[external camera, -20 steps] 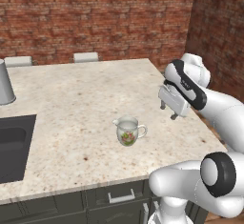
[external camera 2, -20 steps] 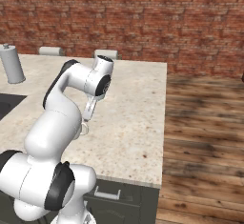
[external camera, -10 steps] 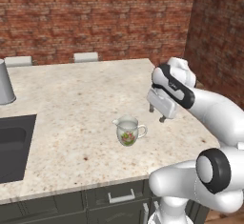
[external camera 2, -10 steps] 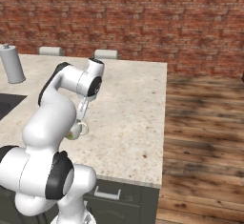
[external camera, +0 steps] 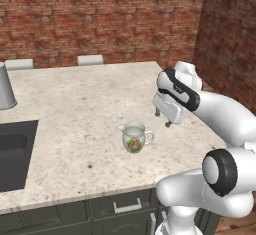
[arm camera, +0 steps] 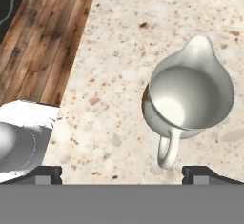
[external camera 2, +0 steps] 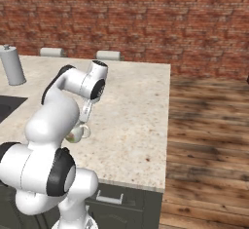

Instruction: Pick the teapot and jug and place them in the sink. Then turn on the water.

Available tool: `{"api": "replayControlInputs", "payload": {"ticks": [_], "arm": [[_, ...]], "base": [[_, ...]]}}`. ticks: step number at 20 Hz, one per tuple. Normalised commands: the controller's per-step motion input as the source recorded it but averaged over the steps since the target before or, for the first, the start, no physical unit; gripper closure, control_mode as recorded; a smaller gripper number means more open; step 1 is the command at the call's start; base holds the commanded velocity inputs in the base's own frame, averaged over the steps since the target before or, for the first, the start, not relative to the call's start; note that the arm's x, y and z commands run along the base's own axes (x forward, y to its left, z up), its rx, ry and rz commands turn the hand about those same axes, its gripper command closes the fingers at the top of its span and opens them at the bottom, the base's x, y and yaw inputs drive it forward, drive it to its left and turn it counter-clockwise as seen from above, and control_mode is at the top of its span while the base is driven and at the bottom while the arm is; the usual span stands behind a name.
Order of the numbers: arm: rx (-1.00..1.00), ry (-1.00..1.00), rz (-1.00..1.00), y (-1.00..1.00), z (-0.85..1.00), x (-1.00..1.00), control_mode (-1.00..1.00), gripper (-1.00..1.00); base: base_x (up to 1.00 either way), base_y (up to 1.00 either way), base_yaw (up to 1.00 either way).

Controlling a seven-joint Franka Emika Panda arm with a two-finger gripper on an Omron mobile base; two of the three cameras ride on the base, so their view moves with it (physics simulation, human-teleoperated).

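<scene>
Tool (external camera: 162, 119) spread wide above one jug (external camera: 134, 137).

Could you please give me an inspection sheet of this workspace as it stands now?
Surface: speckled stone counter, bare around the jug.
Job's things: jug upright on the counter, handle toward the arm; sink at the left, dark; teapot: nothing seen.
Clutter: grey canister at the back left.
Grippers: gripper open, above the counter beside the jug, not touching.
Cables: nothing seen.
Surroundings: brick wall, wooden floor.
</scene>
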Motion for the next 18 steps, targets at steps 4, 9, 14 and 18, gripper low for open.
{"api": "replayControlInputs", "payload": {"ticks": [4,9,14,18], "arm": [[0.0,0.0,0.0,0.0,-0.1,0.23,-1.0,-1.0],[0.0,0.0,-0.01,0.0,-0.17,0.24,-1.0,-1.0],[0.0,0.0,-0.03,0.04,-0.2,0.2,-1.0,-1.0],[0.0,0.0,-0.04,0.13,-0.2,0.12,-1.0,-1.0]], "base": [[0.0,0.0,0.0],[0.0,0.0,0.0],[0.0,0.0,0.0],[0.0,0.0,0.0]]}}
